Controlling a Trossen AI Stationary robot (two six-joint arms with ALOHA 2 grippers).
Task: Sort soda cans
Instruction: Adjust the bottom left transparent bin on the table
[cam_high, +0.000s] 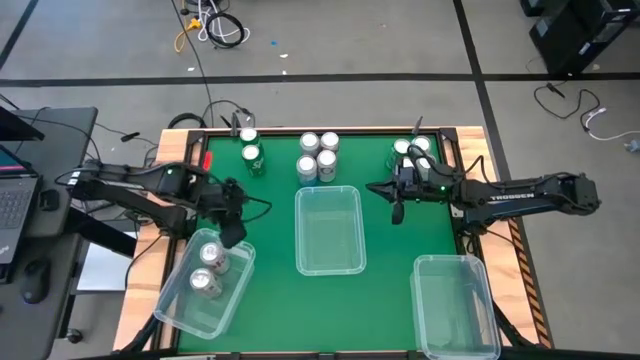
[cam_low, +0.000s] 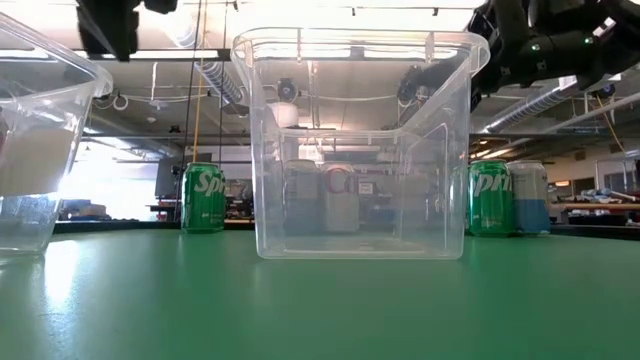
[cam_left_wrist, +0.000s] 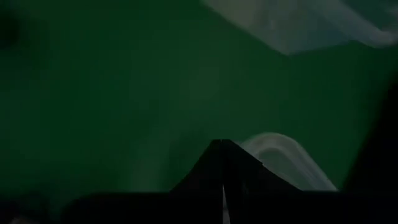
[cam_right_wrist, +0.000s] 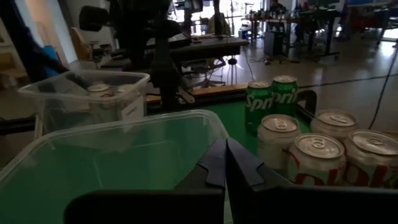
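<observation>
Closest to me stands the clear plastic rectangular middle bin. Behind it I see four silver-white soda cans. To its left, my left gripper, fingers closed and empty, hangs above the tilted clear bin. To its right, my right gripper is closed, empty.

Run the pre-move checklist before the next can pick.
1. Left gripper empty, shut, above left bin edge: ok.
2. Right gripper empty, shut, beside middle bin: ok.
3. Left bin holds two silver cans: ok.
4. Middle bin and right bin still without cans: ok.
5. Silver cans at the far edge stand upright: ok.
6. Colours of the cans behind the right gripper: cannot tell from above.
</observation>
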